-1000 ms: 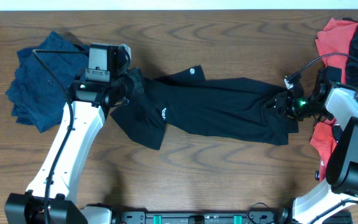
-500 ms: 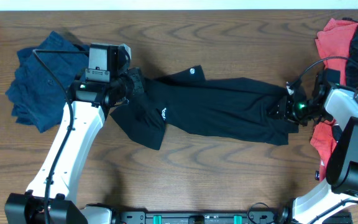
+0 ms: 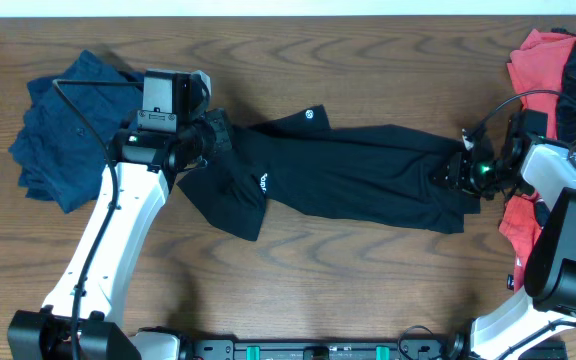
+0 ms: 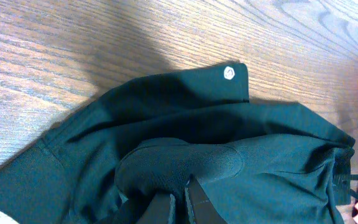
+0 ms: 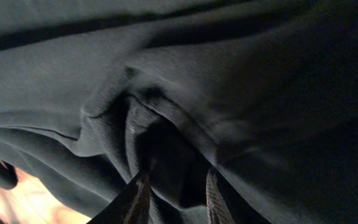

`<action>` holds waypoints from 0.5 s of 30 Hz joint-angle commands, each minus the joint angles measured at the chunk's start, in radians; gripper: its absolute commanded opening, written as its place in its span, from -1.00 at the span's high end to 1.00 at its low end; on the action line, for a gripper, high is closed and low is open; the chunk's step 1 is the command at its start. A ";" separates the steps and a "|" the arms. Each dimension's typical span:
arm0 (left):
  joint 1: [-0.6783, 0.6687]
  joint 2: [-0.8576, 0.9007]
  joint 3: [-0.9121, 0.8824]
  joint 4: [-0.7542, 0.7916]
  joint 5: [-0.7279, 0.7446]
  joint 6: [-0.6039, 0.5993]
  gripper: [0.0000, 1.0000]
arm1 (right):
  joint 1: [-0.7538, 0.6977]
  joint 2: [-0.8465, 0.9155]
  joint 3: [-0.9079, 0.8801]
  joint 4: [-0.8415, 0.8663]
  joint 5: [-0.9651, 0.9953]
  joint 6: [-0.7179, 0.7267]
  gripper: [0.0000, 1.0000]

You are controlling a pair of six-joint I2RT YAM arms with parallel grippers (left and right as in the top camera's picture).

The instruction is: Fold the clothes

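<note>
A black garment [image 3: 348, 175] lies stretched across the middle of the table, with a small white logo [image 3: 310, 114] near its upper left edge. My left gripper [image 3: 216, 132] is at its left end, and in the left wrist view the fingers [image 4: 180, 199] are shut on a raised fold of the black fabric [image 4: 260, 143]. My right gripper [image 3: 455, 170] is at the garment's right end. In the right wrist view its fingers [image 5: 176, 186] are part open over the dark cloth [image 5: 197, 74], not yet gripping it.
A pile of blue clothes [image 3: 68, 130] lies at the far left. A heap of red and black clothes [image 3: 548, 60] sits at the right edge, close behind my right arm. Bare wooden table [image 3: 348, 290] shows in front of the garment.
My right gripper has shifted slightly to the right at the garment's right end. The left arm and the garment's left side have not moved.
</note>
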 commanded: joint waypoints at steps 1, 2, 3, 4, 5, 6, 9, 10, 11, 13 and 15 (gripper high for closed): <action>0.003 -0.003 0.002 0.001 -0.010 0.017 0.88 | 0.019 0.018 -0.004 0.007 -0.037 0.019 0.43; 0.003 -0.003 0.002 0.001 -0.010 0.017 0.88 | 0.022 0.018 -0.004 0.008 -0.037 0.020 0.43; 0.003 -0.003 0.002 0.001 -0.010 0.017 0.88 | 0.027 0.018 -0.004 0.008 -0.037 0.019 0.43; 0.003 -0.003 0.002 0.001 -0.010 0.017 0.88 | 0.032 0.018 -0.004 0.008 -0.036 0.019 0.43; 0.003 -0.003 0.002 0.001 -0.010 0.017 0.88 | 0.037 0.018 -0.004 0.009 -0.036 0.019 0.43; 0.003 -0.003 0.002 0.001 -0.010 0.017 0.88 | 0.042 0.018 -0.004 0.009 -0.034 0.019 0.43; 0.003 -0.003 0.002 0.001 -0.010 0.017 0.88 | 0.056 0.018 -0.004 0.010 0.009 0.032 0.43; 0.003 -0.003 0.002 0.001 -0.010 0.017 0.88 | 0.058 0.018 -0.004 0.010 0.029 0.043 0.44; 0.003 -0.003 0.002 0.001 -0.010 0.017 0.88 | 0.058 0.018 -0.004 0.012 0.040 0.051 0.46; 0.003 -0.003 0.002 0.000 -0.010 0.017 0.88 | 0.058 0.018 -0.004 0.020 0.043 0.063 0.51; 0.003 -0.003 0.002 0.001 -0.010 0.017 0.88 | 0.058 0.018 -0.004 0.032 0.043 0.079 0.54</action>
